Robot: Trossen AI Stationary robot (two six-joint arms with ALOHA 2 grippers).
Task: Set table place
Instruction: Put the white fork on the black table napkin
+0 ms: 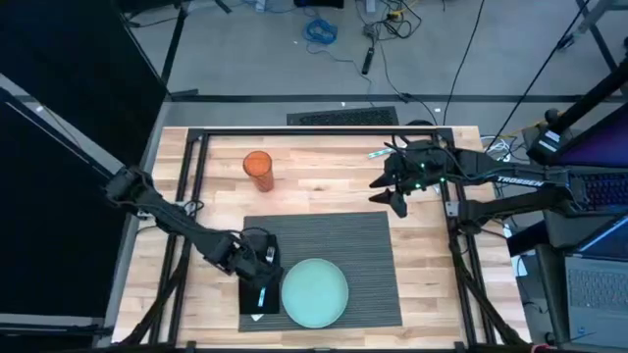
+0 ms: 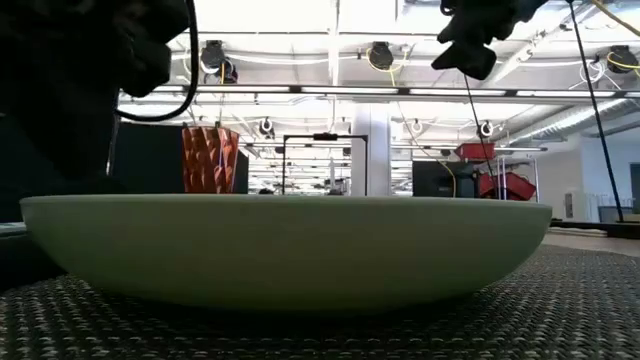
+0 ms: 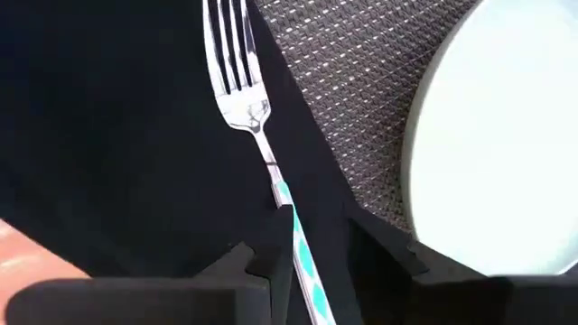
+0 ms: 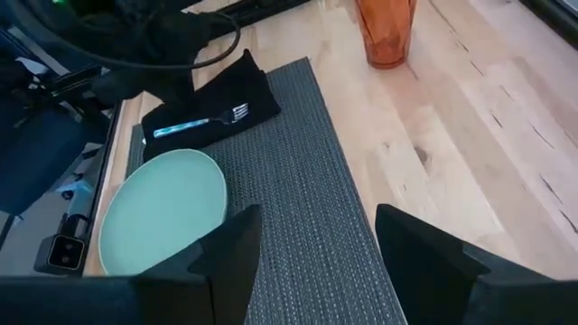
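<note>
Left wrist: jaws astride fork point(image 3: 262, 135) (parted)

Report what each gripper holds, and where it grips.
Neither holds anything. The left gripper is open astride the fork handle, on the napkin. The right gripper hangs open, empty.

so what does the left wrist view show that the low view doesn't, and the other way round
Only the left wrist view shows the fork lying on the black napkin, its teal-patterned handle between the open left tool fingers. Only the low view shows the orange cup behind the plate and the right tool hanging above. Both show the pale teal plate on the grey ribbed placemat.
</note>
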